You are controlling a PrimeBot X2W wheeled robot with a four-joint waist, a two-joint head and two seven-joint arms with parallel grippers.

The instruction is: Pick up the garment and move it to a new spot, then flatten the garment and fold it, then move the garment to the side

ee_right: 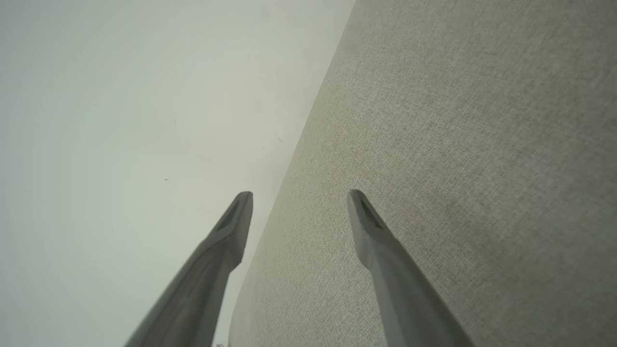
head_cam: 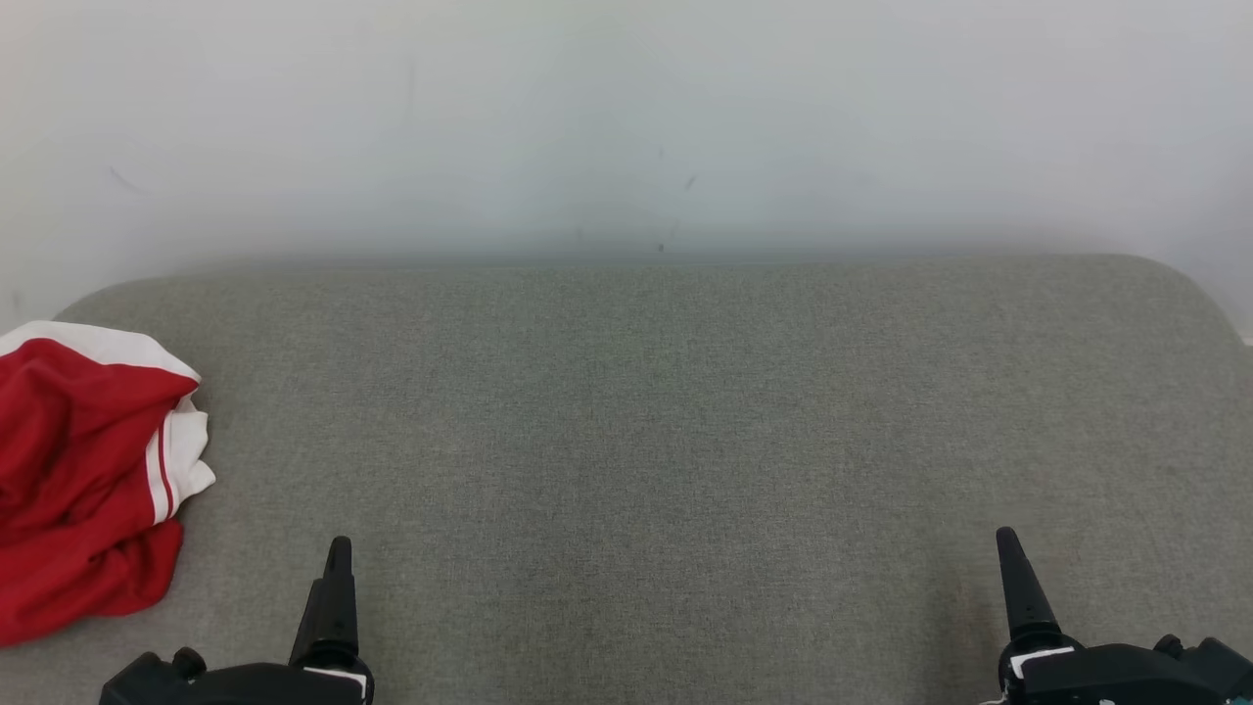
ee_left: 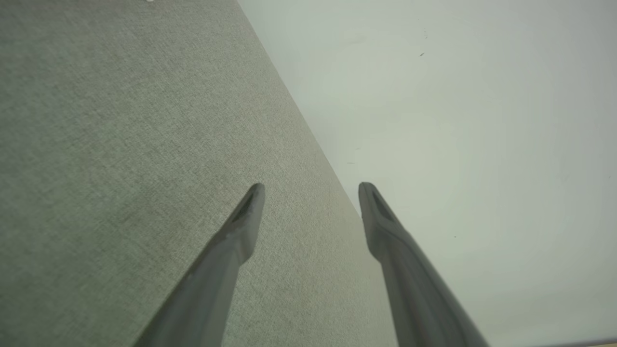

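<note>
- Grey-green woven cushion (head_cam: pixel 685 441), broad and flat, rounded at both far corners, far edge set against the wall.
- Pale wall (head_cam: pixel 626 117) behind that far edge, plain, with a soft shadow along the seam.
- Small dark marks (head_cam: pixel 690 182) on the wall above the middle of the far edge; fainter scratch (head_cam: pixel 125 180) above the far left corner.

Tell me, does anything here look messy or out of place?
Only the red and white garment: it lies crumpled in a heap at the left edge of the grey padded surface, not flat or folded. The pale wall behind has a few small dark marks. Nothing else stands out.
</note>
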